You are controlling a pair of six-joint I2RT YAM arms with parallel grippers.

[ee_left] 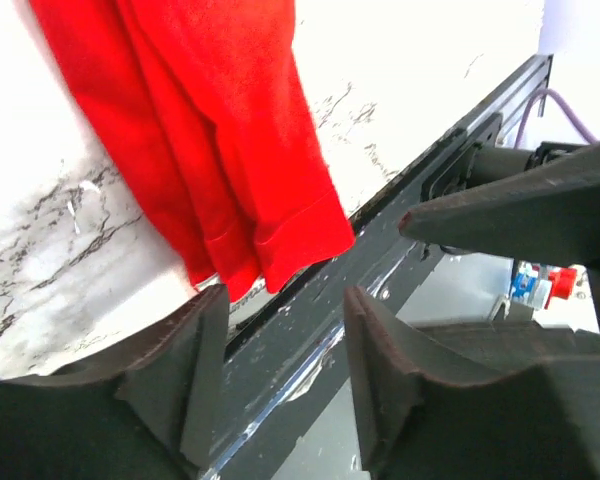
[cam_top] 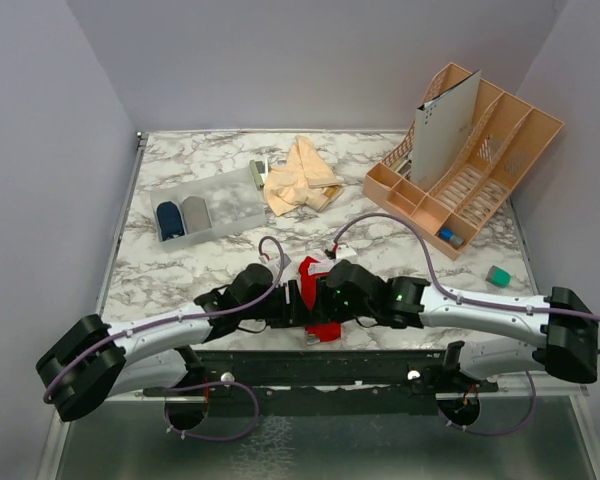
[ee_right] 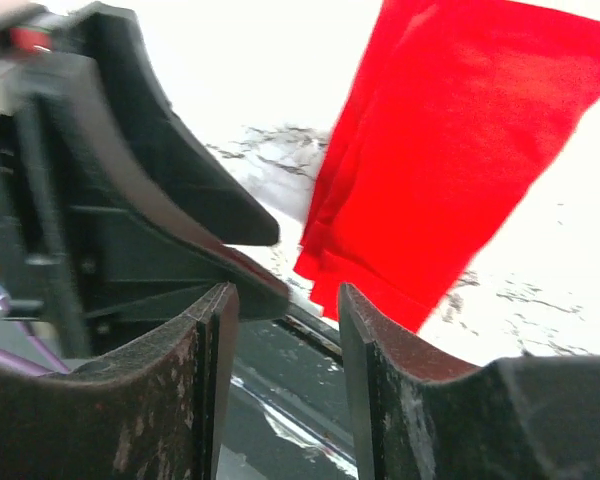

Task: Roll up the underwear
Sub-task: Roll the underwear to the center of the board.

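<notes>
Here, seen from above, the bright red cloth underwear (cam_top: 324, 330) lies at the near edge of the white-and-grey marbled surface (cam_top: 180, 270). The left fingers (cam_top: 292, 303) and the right fingers (cam_top: 330, 298) meet over it from either side. Well apart, toward the back, a loose heap of peach-beige underwear (cam_top: 300, 180) sits unrolled. Beside it a clear plastic bin (cam_top: 230, 200) holds a dark blue bundle (cam_top: 168, 218) and a grey bundle (cam_top: 195, 212), both apparently rolled. A tan plastic divider rack (cam_top: 480, 150) stands at the right rear.

From the left wrist, the red garment (ee_left: 210, 130) shows as flat folded layers, its hemmed end lying by the surface's dark metal rim (ee_left: 380, 240). The left fingers (ee_left: 205, 340) stand apart just below it with nothing between them, touching no cloth that can be seen.

From the right wrist, the same garment (ee_right: 450, 150) lies in stacked layers, its corner just beyond the right fingers (ee_right: 220, 330). These likewise gape with nothing held.

By this showing, the red piece looks folded into a strip but not rolled, so its roll is yet to be made, and the peach-beige heap looks untouched. If the two bundles in the bin count, a small part of the job is done; most of it appears to be left.
</notes>
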